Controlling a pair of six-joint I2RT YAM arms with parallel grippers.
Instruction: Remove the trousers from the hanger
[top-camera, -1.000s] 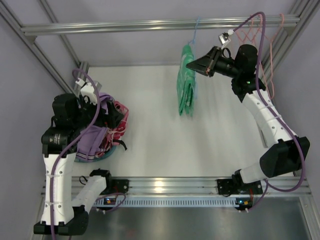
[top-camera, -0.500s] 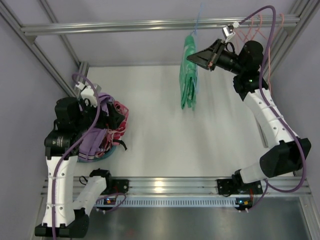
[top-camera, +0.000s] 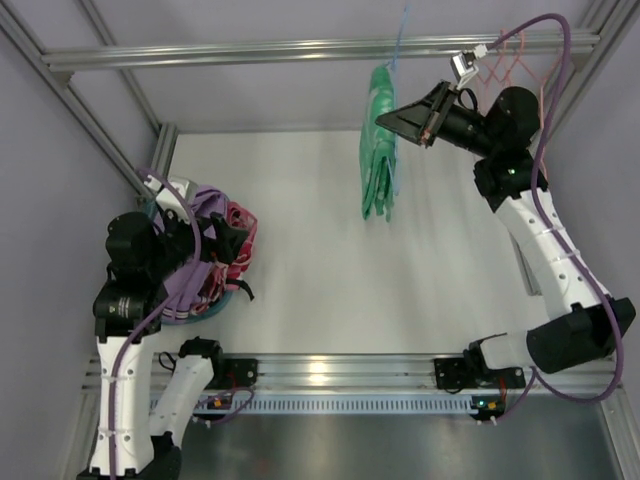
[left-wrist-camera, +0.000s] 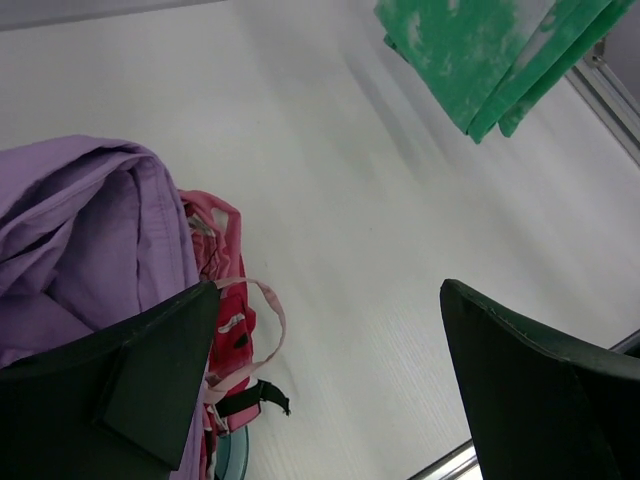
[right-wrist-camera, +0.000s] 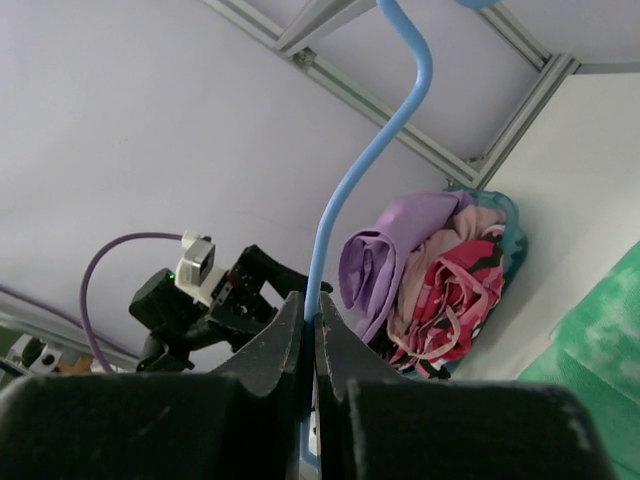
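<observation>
The bright green trousers (top-camera: 378, 145) hang folded long and narrow from the light-blue wire hanger (top-camera: 401, 40), raised above the white table near the top rail. My right gripper (top-camera: 385, 119) is shut on the hanger's blue neck (right-wrist-camera: 340, 200), seen clamped between its fingers (right-wrist-camera: 283, 335) in the right wrist view; a green corner of the trousers (right-wrist-camera: 600, 340) shows at the right. My left gripper (top-camera: 232, 243) is open and empty over the cloth pile at the left. The trousers' lower end (left-wrist-camera: 480, 50) shows at the top of the left wrist view.
A teal basket (top-camera: 222, 300) at the left holds purple cloth (top-camera: 185, 285) and red-pink patterned cloth (top-camera: 240, 225). Pink wire hangers (top-camera: 515, 65) hang at the top right on the rail (top-camera: 250, 50). Frame posts slope at both sides.
My right gripper has lifted the hanger and trousers higher and slightly right, toward the top rail. My left gripper has only turned a little over the cloth pile.
</observation>
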